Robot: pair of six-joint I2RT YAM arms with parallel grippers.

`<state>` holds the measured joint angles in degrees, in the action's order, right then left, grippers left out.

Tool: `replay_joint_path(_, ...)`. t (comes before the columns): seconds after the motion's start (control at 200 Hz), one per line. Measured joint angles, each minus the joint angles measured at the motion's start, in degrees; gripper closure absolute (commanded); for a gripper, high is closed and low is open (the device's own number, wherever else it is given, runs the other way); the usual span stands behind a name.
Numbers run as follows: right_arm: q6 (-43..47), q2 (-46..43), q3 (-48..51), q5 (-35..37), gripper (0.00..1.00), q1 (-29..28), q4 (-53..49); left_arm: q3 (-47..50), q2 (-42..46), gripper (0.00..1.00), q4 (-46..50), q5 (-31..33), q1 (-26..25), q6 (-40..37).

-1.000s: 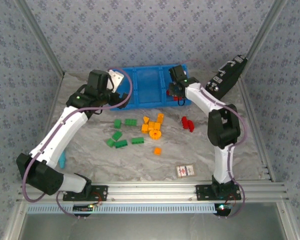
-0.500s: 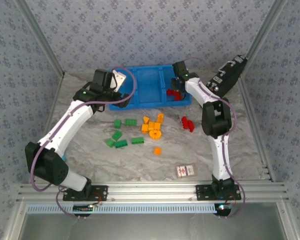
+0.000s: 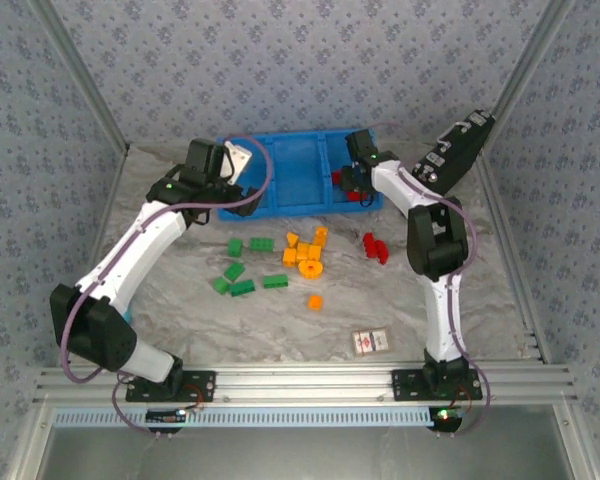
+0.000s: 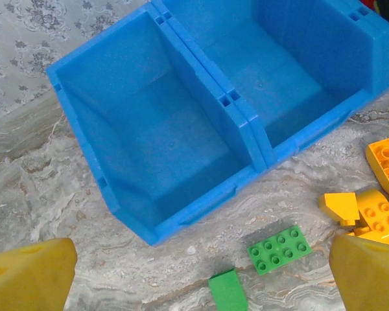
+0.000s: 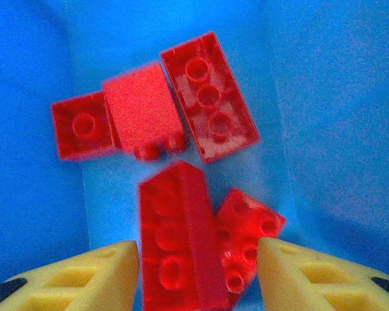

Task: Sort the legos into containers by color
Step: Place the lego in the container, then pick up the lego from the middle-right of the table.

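Tabletop from above: your blue tray (image 3: pixel 296 170), split into three compartments, sits at the far side. Red legos (image 3: pixel 336 179) lie in its right compartment, and your right gripper (image 3: pixel 353 183) hangs over them. Loose red legos (image 3: pixel 373 246), orange legos (image 3: pixel 305 253) and green legos (image 3: pixel 244 270) lie on the table (image 3: pixel 230 330) in front of the tray. Your left gripper (image 3: pixel 240 200) hangs by the tray's left front edge. A card (image 3: pixel 370 341) lies near the arm bases, and a black device (image 3: pixel 455 150) leans at the far right.

Left wrist camera: your left gripper (image 4: pixel 201 259) has its yellow fingers (image 4: pixel 32 272) spread wide, pinching nothing. It hangs over the table in front of the tray (image 4: pixel 84 129). Two green legos (image 4: pixel 280 249) lie below the gap, with orange legos (image 4: pixel 376 207) to the right.

Right wrist camera: your right gripper (image 5: pixel 199 259) has its fingers (image 5: pixel 91 278) parted. Five red legos (image 5: pixel 207 97) lie in the tray (image 5: pixel 26 129) below, two of them under the gap. You cannot tell whether a finger touches either one.
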<state>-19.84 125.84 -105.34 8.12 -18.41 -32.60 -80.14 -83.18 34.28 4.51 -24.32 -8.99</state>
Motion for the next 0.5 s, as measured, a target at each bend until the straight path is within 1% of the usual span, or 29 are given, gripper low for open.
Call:
replay_joint_path(0.08,0.6,-3.8,4.1,-0.2,0.38,-0.2,1.0,0.9,2.1,0.0,0.4,0.0,0.0,0.5)
replay_joint_path(0.175,2.1,-9.5,10.1,-0.5,0.33,-0.9,3.0,1.5,4.7,0.0,0.5,0.0,-0.1,1.2)
replay_joint_path(0.3,3.7,-17.1,16.8,0.1,0.31,-2.3,4.3,2.3,7.8,0.0,0.5,0.0,-0.2,2.2)
replay_joint_path(0.5,5.1,-25.9,28.0,0.0,0.29,-3.0,5.6,4.9,10.1,0.0,1.1,0.0,-0.9,3.4)
